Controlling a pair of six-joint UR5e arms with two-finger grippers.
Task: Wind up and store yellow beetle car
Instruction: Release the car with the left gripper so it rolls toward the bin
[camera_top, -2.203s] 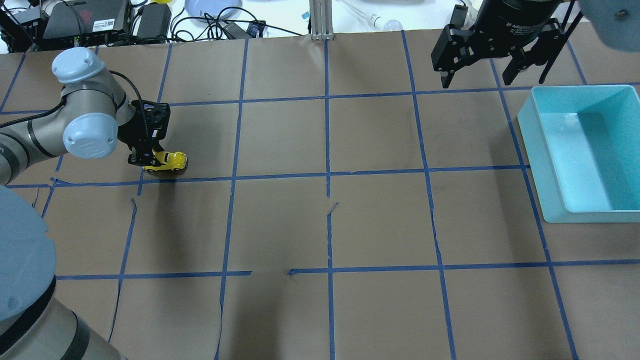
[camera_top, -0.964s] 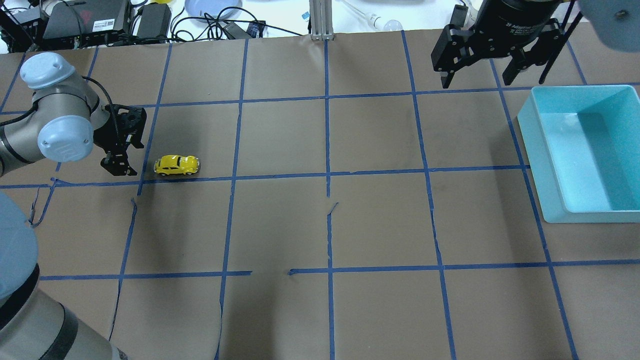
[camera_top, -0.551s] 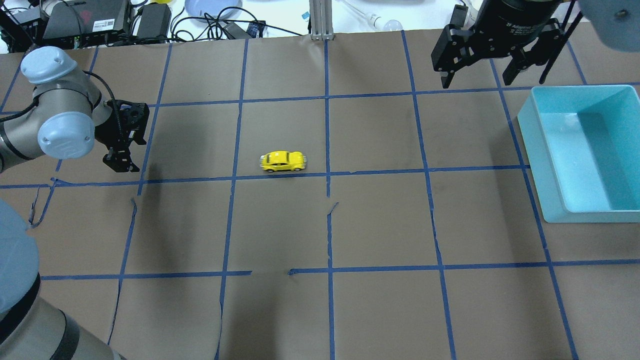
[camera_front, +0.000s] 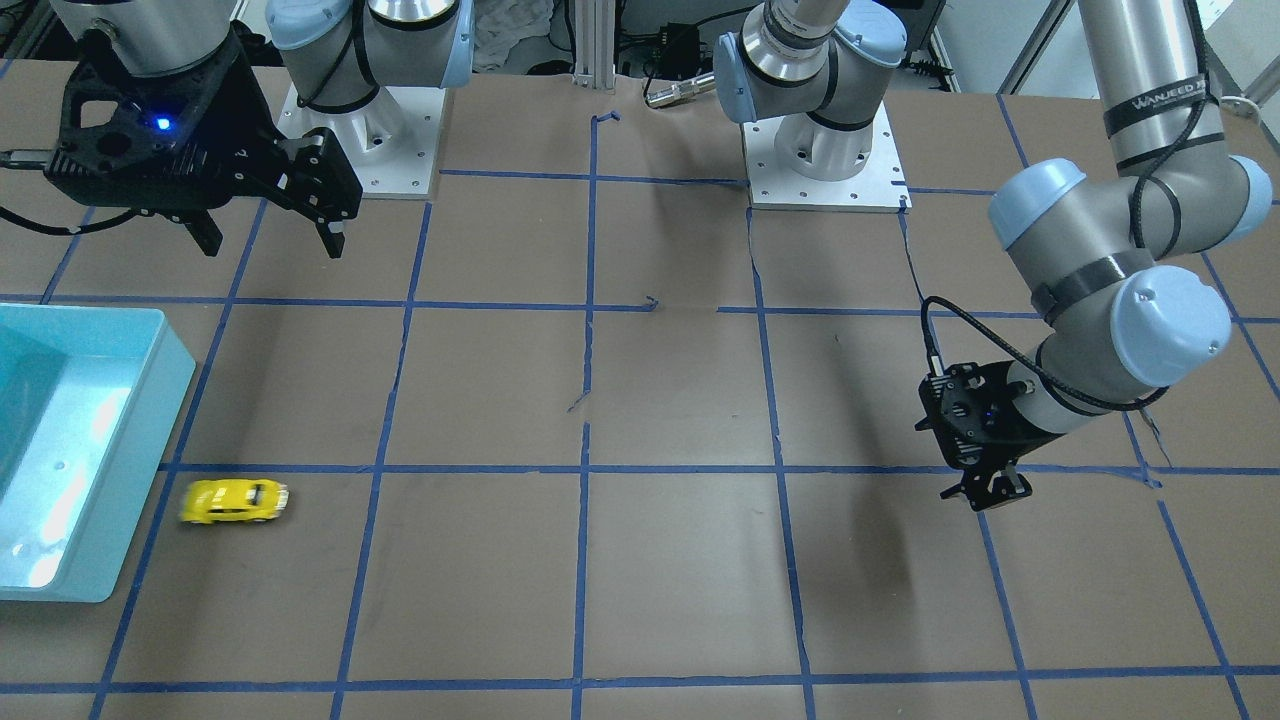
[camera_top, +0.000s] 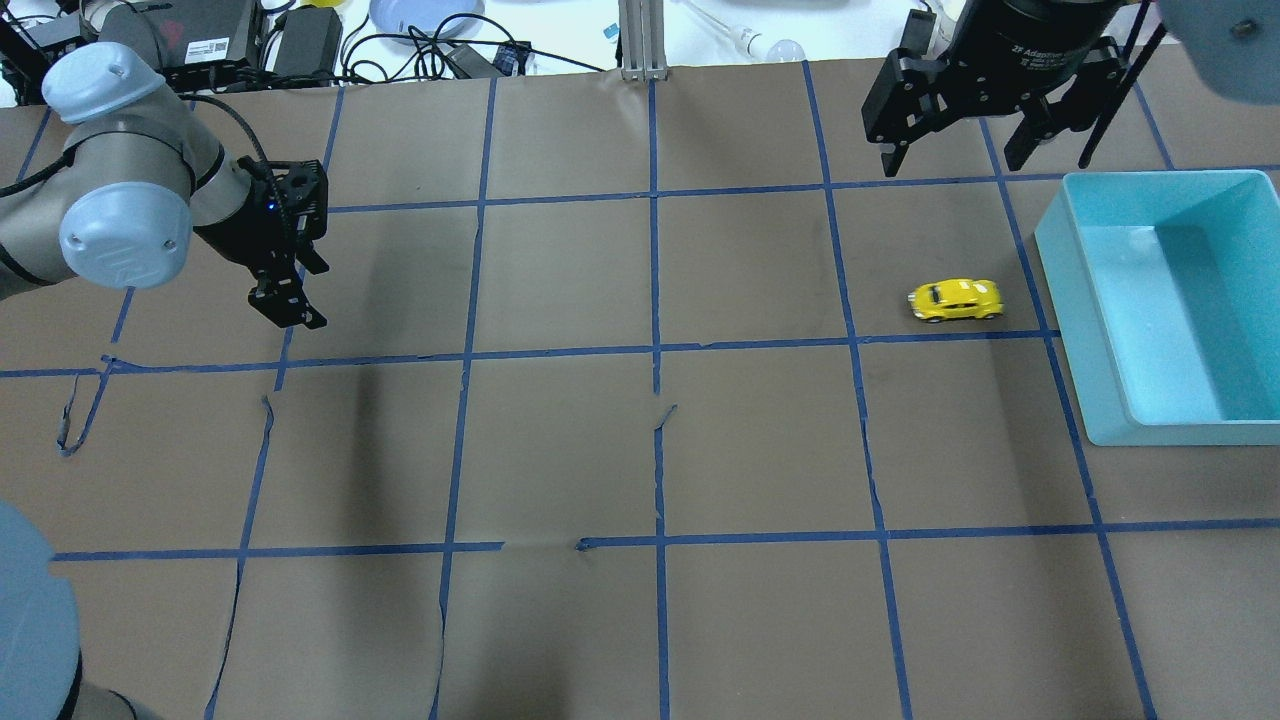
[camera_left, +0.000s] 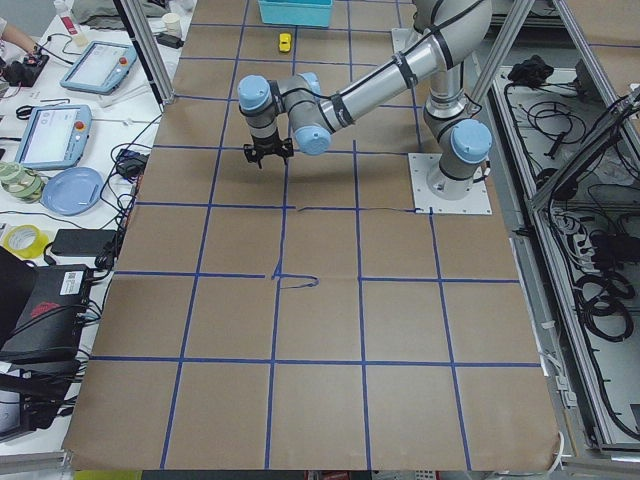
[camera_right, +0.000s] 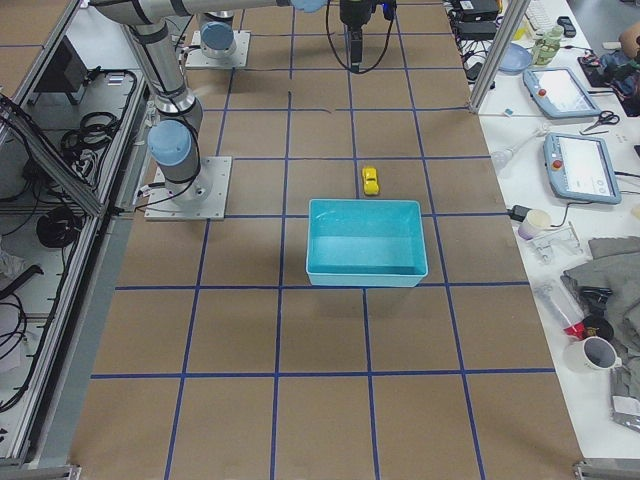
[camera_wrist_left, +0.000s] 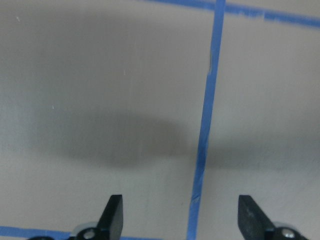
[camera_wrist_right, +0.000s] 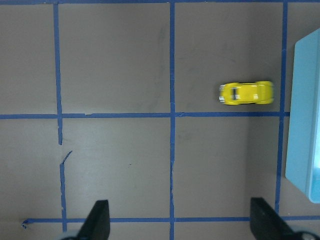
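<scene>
Yellow beetle car (camera_top: 955, 300) on table just beside teal bin (camera_top: 1080, 330), near right gripper (camera_top: 950, 162), fingers spread, empty; left gripper (camera_top: 290, 312) well apart, also spread, empty.

1 yellow beetle car (camera_top: 956, 300), 1 teal bin (camera_top: 1080, 330).

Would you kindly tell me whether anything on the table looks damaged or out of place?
The blue tape grid is broken near its centre. The yellow beetle car sits loose beside the teal bin, not inside.
</scene>
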